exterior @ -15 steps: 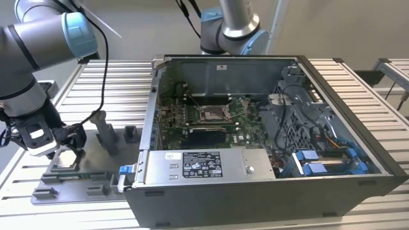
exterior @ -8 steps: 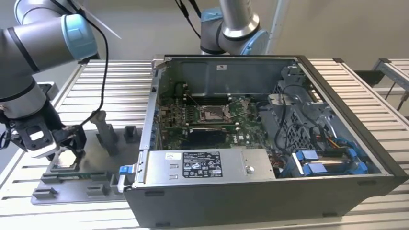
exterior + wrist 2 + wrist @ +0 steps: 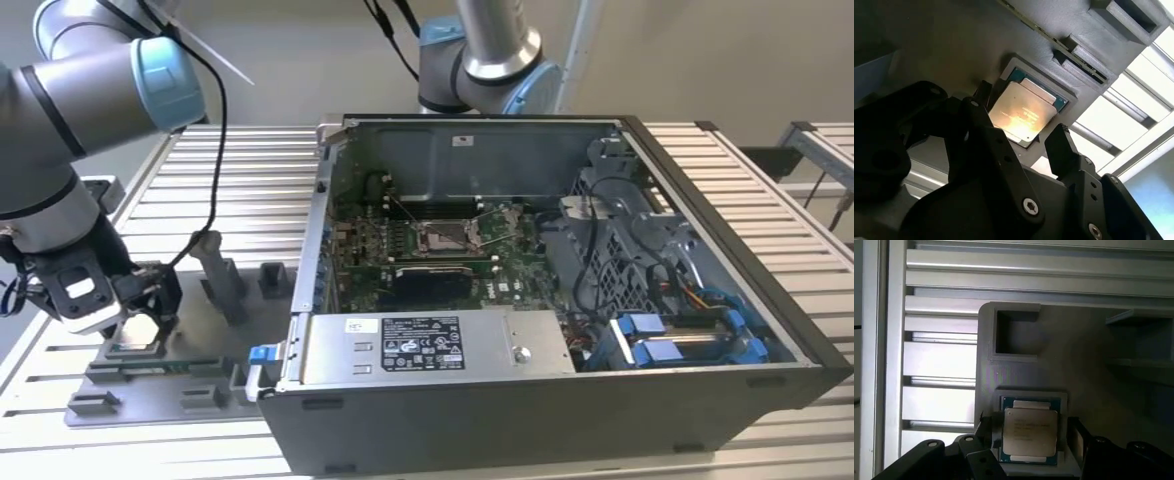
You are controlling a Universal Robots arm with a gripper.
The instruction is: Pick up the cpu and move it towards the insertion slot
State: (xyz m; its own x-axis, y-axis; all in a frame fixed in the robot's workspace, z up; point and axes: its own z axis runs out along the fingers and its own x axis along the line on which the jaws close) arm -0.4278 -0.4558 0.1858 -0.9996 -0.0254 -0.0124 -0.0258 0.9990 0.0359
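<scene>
My gripper (image 3: pixel 1020 117) is spread open, one finger (image 3: pixel 1061 145) on each side of the cpu (image 3: pixel 1030 432) and neither one pressing on it. In both wrist views there is a gap between fingers and chip. I hang like this so the fingers can meet two opposite edges squarely, since a thin flat chip offers nothing else to grip.

The cpu lies flat, pale face up, in a square pocket (image 3: pixel 1061 396) of the grey tray (image 3: pixel 1019 360). The pocket's raised border keeps the chip from sliding and fixes its orientation. I judge that to be why I am lined up with the pocket's sides and not at an angle. The pick itself is not yet made: the chip rests in the tray, not in my grasp.

The tray lies on the slatted table (image 3: pixel 747 190), just beside the open case (image 3: pixel 534 420), on the exterior view's left. My arm (image 3: pixel 54 130) bends down over it there. The slot (image 3: pixel 441 237) sits on the green board (image 3: pixel 354 255) inside the case, well apart from me toward the exterior view's right. Its metal frame faces up, so a chip held level could go in from above.
</scene>
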